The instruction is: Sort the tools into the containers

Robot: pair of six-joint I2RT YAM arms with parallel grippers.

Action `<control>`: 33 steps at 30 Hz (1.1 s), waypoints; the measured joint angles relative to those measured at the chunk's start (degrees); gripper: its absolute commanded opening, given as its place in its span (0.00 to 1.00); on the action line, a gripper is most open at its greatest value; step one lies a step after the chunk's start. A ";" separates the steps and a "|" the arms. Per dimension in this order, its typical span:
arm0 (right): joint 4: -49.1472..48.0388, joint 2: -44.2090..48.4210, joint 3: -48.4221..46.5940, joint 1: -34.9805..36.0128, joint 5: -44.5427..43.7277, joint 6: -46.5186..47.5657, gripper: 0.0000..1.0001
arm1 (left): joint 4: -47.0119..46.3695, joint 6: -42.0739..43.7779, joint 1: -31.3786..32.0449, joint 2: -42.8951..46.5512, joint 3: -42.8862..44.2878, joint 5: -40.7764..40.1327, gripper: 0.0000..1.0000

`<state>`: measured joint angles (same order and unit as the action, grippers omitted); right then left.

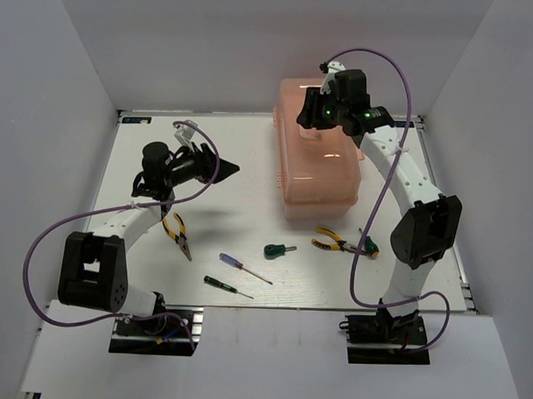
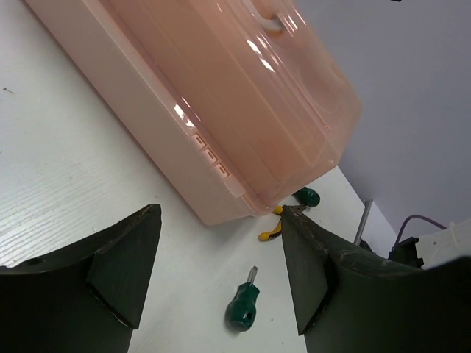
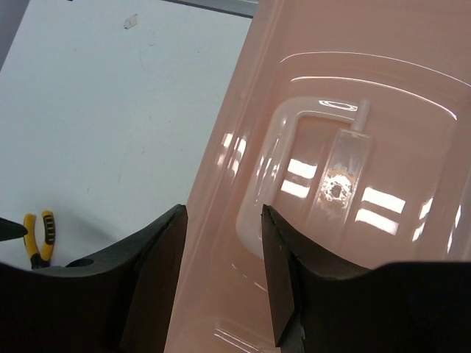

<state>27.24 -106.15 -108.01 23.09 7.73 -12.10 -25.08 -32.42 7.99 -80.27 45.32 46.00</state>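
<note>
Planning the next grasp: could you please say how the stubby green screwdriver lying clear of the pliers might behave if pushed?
The stubby green screwdriver has a rounded, bulbous handle, so it would probably roll or pivot on the smooth table. It looks rigid and small, so likely light; the glossy handle may slip.

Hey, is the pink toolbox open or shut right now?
Shut. The toolbox lid sits flush on its base along the seam, its handle lies flat in the recess, and no inner trays show.
</note>
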 measured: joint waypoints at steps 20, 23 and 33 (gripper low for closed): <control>-0.22 -3.96 -1.73 1.38 -9.20 0.44 0.53 | -3.26 -2.36 0.00 -1.84 0.00 2.14 0.76; -0.20 -4.33 -1.73 1.38 -9.20 -0.20 0.53 | -3.67 -2.82 0.00 -2.03 -0.04 2.56 0.76; -0.33 -6.58 -2.12 1.38 -8.66 -6.32 0.53 | -4.13 -3.41 0.00 -2.03 -0.66 2.95 0.76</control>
<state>26.92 -112.73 -110.13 24.47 -0.93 -18.41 -29.21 -35.83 7.99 -82.30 44.66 48.95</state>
